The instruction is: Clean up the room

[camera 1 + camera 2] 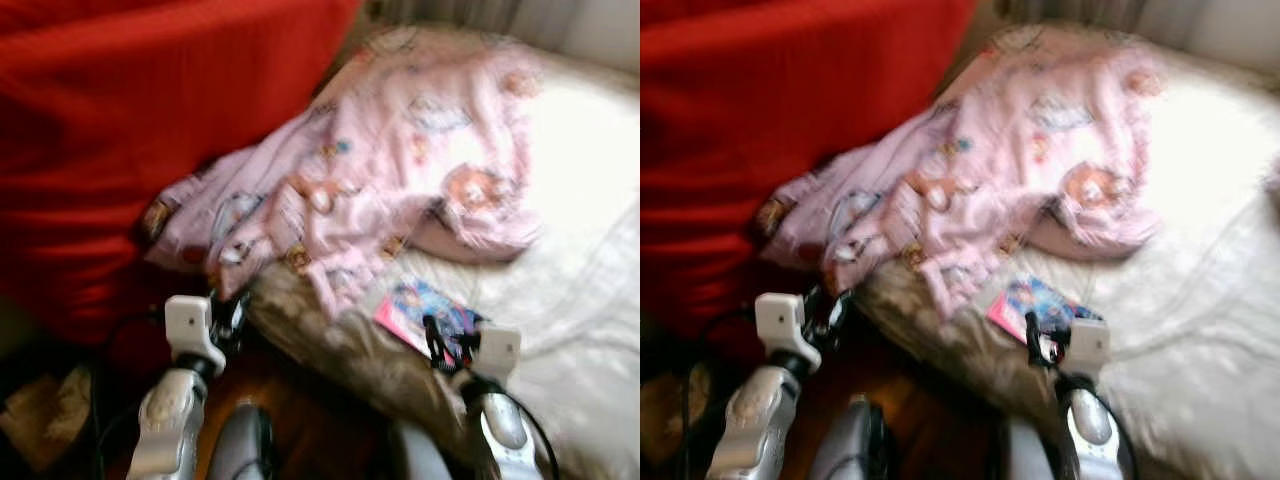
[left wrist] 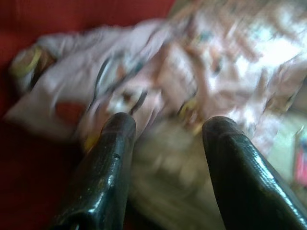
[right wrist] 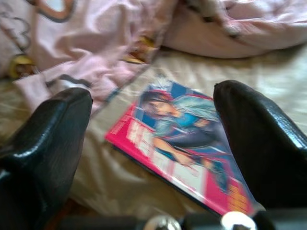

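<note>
**No words can be read**

The book (image 3: 187, 143) on the bed (image 1: 590, 300) has a pink and blue cover with a drawn person on it. There are pale and orange blocks along its pink edge that may be writing, but they are too blurry to read. The pink cloth (image 1: 380, 170) has little cartoon pictures on it, and no letters can be made out there. No numbers, brands or signs show clearly on anything.
</note>
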{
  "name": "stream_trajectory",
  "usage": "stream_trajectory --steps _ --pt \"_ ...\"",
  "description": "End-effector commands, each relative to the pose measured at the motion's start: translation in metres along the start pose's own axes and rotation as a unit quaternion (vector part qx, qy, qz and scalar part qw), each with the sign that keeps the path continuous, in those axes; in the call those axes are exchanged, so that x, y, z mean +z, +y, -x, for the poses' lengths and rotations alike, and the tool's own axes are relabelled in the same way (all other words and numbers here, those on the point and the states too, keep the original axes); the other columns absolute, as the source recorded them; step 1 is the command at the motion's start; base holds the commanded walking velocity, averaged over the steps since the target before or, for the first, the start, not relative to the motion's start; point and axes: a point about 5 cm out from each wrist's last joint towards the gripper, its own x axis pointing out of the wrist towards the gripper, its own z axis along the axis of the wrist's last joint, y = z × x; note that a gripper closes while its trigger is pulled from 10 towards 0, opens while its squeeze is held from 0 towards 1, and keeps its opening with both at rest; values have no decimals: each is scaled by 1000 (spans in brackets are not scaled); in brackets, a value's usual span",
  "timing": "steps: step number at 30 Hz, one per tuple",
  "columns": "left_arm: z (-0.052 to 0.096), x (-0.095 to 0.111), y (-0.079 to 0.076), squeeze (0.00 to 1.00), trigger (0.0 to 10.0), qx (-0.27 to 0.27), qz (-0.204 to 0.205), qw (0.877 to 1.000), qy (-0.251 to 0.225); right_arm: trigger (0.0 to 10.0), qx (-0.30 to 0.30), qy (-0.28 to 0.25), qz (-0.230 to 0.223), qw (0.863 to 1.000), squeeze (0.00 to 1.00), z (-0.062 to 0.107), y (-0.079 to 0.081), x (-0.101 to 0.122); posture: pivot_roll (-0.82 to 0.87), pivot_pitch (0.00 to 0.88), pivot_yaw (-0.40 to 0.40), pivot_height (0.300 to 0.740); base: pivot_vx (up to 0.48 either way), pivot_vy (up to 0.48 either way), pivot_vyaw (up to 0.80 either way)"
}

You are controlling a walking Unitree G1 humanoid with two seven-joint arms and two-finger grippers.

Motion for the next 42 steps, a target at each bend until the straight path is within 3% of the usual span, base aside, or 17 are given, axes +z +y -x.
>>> stream_trajectory --steps 1,7,29,37,39,42 --pt "2 -5 0 0 10000 -1 5 1000 15 10000 -4 21 -4 1000 0 7 -1 -11 50 232 -18 638 0 0 0" --pt "2 -6 -1 0 10000 -3 7 1000 16 10000 1 23 -3 1000 0 7 0 -13 50 232 -17 612 0 0 0" --pt "2 -4 -4 0 10000 -13 6 1000 18 10000 2 17 -9 1000 0 6 1 -14 51 236 -11 612 0 0 0" --pt "1 -5 -4 0 10000 -15 9 1000 22 10000 15 22 -23 999 0 3 5 -15 52 228 -5 612 0 0 0" --pt "1 -5 -3 0 10000 -15 9 1000 22 10000 -2 33 -53 998 0 3 3 -18 47 223 4 612 0 0 0" --pt "0 -5 -3 0 10000 -16 9 1000 23 10000 10 35 -40 999 0 3 4 -18 47 222 4 612 0 0 0"
